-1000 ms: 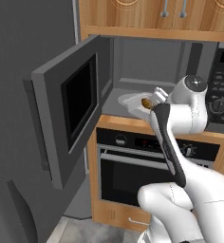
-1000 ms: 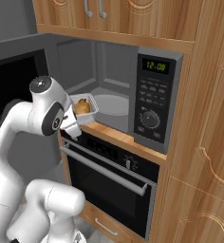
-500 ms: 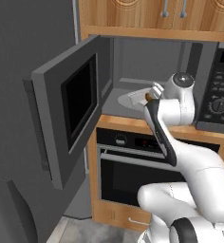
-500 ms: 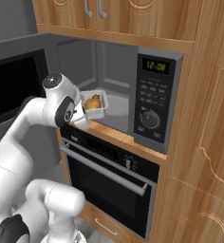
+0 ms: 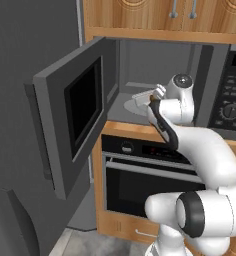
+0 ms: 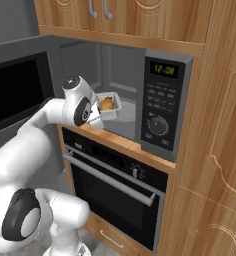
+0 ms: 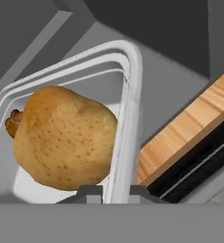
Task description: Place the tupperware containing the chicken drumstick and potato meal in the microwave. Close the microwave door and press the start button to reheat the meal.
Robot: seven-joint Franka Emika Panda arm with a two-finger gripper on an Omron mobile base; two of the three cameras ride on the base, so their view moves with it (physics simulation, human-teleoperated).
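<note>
My gripper (image 6: 102, 114) is shut on the rim of the tupperware (image 6: 110, 105), a small clear-whitish container held tilted at the mouth of the microwave (image 6: 162, 107) cavity. In the hand view the rim (image 7: 128, 114) passes between my gripper (image 7: 111, 191) tips, and the golden potato (image 7: 61, 137) lies inside with the end of the chicken drumstick (image 7: 11, 121) peeking out behind it. In the left base view the tupperware (image 5: 140, 98) hangs just above the grey cavity floor, ahead of the white hand. The microwave door (image 5: 72, 115) stands swung open to the left.
A black-glass oven (image 5: 145, 175) with a horizontal handle (image 6: 110, 180) sits directly below, under a wooden ledge (image 7: 180, 137). The microwave's control panel (image 5: 232, 95) with green display and knob is right of the cavity. Wooden cabinets (image 6: 125, 15) hang above.
The arm has carried the tupperware forward and up from in front of the ledge into the microwave opening. The grip has stayed shut, and the door has not moved.
</note>
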